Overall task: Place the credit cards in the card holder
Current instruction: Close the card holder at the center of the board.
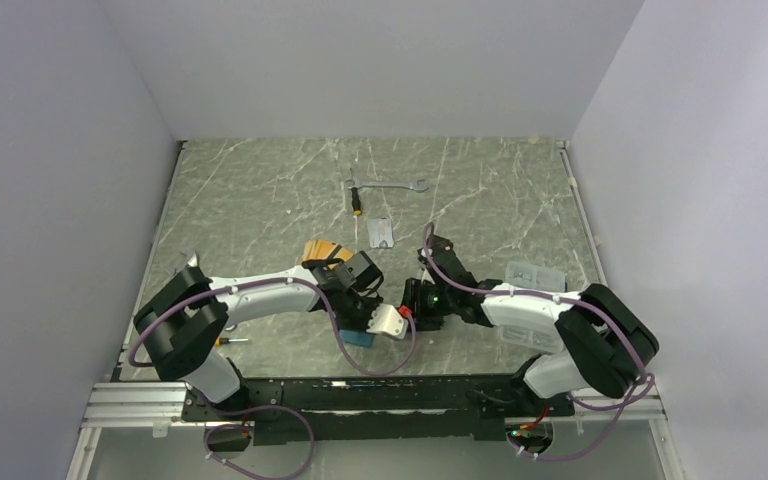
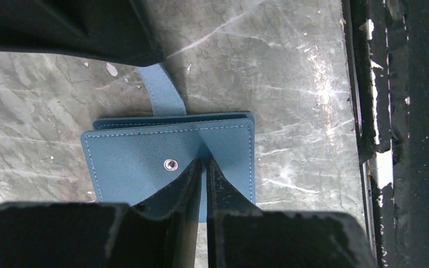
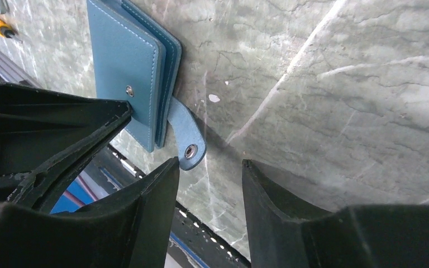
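Opening the wallet (image 2: 139, 162) now: left claw (image 2: 204, 163) pressed together atop it, right claw (image 3: 209, 167) spread by its tab (image 3: 185, 134). Next: flip it open, gently.

Wrench (image 1: 388, 185), screwdriver (image 1: 358, 212) and small packet (image 1: 381, 232) close together on marbled table (image 1: 260, 190)

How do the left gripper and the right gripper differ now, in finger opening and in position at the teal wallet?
The left gripper has fingers almost together; the right gripper has them clearly apart. The left tips are over the cover of the closed teal leather-like card holder, near its snap stud; the right tips are off it, beside its loose snap tab. Both are black and low over the grey-green marble table.
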`<action>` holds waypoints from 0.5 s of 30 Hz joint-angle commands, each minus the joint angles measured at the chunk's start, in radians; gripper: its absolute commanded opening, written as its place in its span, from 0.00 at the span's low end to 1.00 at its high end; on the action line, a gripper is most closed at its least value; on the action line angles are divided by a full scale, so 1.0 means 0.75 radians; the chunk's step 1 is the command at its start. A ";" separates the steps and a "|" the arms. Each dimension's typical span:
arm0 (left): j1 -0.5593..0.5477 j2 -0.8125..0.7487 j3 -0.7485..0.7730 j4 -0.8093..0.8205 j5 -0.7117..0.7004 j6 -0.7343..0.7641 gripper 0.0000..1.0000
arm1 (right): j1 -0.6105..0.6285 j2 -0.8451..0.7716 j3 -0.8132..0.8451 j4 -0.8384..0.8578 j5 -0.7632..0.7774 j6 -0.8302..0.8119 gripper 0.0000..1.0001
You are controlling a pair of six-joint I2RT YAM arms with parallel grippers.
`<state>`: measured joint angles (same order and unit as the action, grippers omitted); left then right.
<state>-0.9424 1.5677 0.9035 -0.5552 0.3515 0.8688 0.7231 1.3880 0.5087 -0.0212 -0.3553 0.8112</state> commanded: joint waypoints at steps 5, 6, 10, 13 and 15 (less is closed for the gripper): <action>-0.020 0.022 -0.063 0.094 -0.063 -0.049 0.13 | -0.007 0.073 0.074 -0.044 -0.048 -0.015 0.43; -0.020 0.018 -0.065 0.094 -0.065 -0.051 0.13 | -0.007 0.080 0.080 -0.043 -0.050 -0.014 0.40; -0.020 -0.005 -0.070 0.083 -0.072 -0.054 0.12 | -0.007 0.103 0.098 -0.042 -0.042 -0.010 0.30; -0.020 -0.029 -0.078 0.081 -0.065 -0.053 0.13 | -0.007 0.115 0.102 -0.028 -0.058 -0.009 0.22; -0.020 -0.032 -0.068 0.068 -0.048 -0.054 0.14 | -0.007 0.121 0.099 -0.006 -0.074 -0.009 0.11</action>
<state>-0.9516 1.5429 0.8742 -0.5110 0.3294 0.8257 0.7204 1.4681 0.5526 -0.0429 -0.3943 0.8093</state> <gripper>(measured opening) 0.131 0.182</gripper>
